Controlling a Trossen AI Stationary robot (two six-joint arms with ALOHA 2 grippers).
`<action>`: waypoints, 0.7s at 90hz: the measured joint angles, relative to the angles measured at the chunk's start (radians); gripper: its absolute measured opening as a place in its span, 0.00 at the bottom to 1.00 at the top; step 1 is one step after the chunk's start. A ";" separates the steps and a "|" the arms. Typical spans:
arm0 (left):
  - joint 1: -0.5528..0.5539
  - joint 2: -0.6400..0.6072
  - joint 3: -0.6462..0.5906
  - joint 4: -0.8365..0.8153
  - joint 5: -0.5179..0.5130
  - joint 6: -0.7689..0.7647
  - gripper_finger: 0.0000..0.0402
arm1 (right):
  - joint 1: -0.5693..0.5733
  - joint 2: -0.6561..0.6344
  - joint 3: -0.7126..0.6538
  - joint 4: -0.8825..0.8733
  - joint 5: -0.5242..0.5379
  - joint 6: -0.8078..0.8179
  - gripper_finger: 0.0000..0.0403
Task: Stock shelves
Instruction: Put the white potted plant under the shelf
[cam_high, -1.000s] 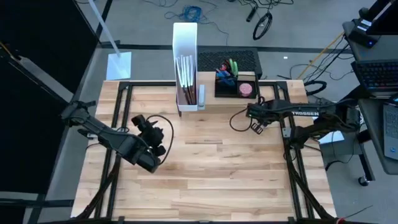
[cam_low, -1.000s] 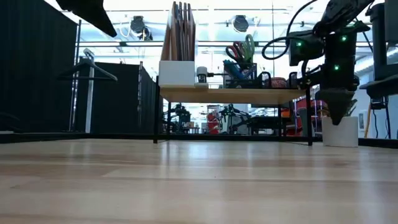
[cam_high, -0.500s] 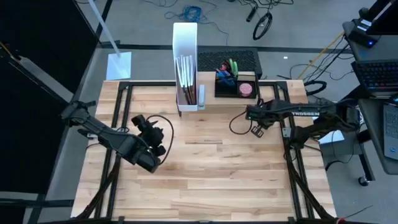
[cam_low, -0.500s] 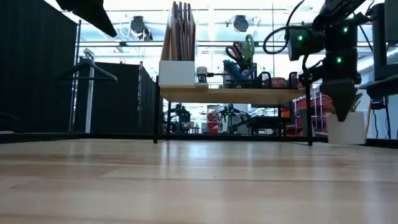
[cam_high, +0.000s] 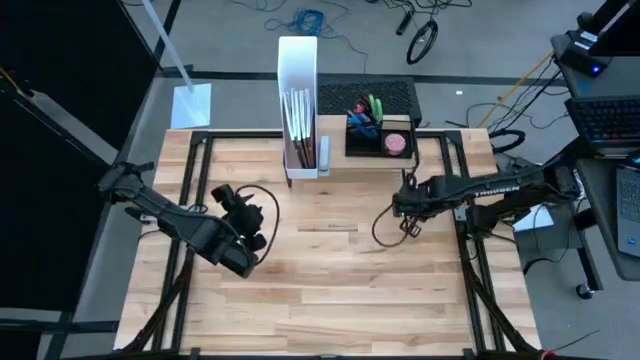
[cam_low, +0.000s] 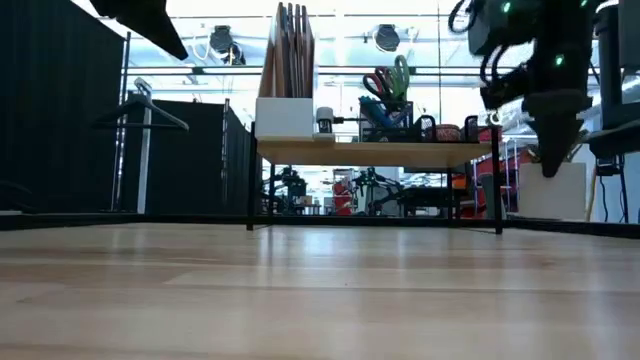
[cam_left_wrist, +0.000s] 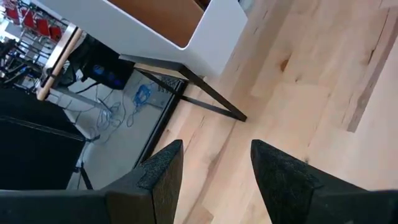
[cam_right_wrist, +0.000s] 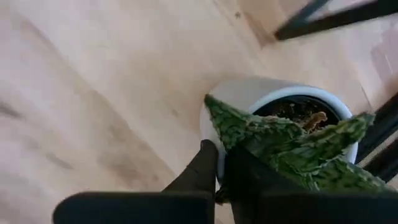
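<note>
A small white pot (cam_right_wrist: 261, 99) with a green spiky plant (cam_right_wrist: 292, 140) hangs under my right gripper (cam_right_wrist: 221, 158), which is shut on it at the table's right of middle (cam_high: 403, 200). In the low view the pot (cam_low: 552, 192) hangs just above the tabletop, right of the shelves (cam_low: 375, 152). The shelves are a low light-wood riser on black legs at the table's far edge (cam_high: 360, 165). My left gripper (cam_left_wrist: 214, 146) waits open above the table's left half (cam_high: 250, 215) with nothing between its fingers. My right gripper pinches the pot's rim (cam_right_wrist: 214, 134), with one finger (cam_right_wrist: 202, 165) outside the white wall and the other inside under the leaves. The fingers come from above, pointing down. The pot hangs upright below them, a little clear of the table.
On the shelves stand a tall white file box (cam_high: 298, 100) holding brown boards and a black organizer tray (cam_high: 380, 135) with scissors. A dark cable loop (cam_high: 385, 228) hangs below the right arm. Bare wood table (cam_high: 330, 300) spreads toward the near edge.
My right gripper has gone up and toward the table's near edge, still shut on the pot. The pot stood on the table a second ago and now hangs upright, lifted clear.
</note>
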 joint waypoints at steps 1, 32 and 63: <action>0.000 0.000 0.000 0.000 0.000 0.000 0.44 | 0.009 0.000 0.004 0.002 0.000 0.006 0.00; 0.000 0.000 0.000 0.000 0.000 0.000 0.44 | 0.164 0.149 0.129 0.135 -0.024 0.019 0.00; 0.000 0.000 0.000 0.000 0.000 0.000 0.44 | 0.088 0.476 0.451 0.163 -0.013 -0.309 0.00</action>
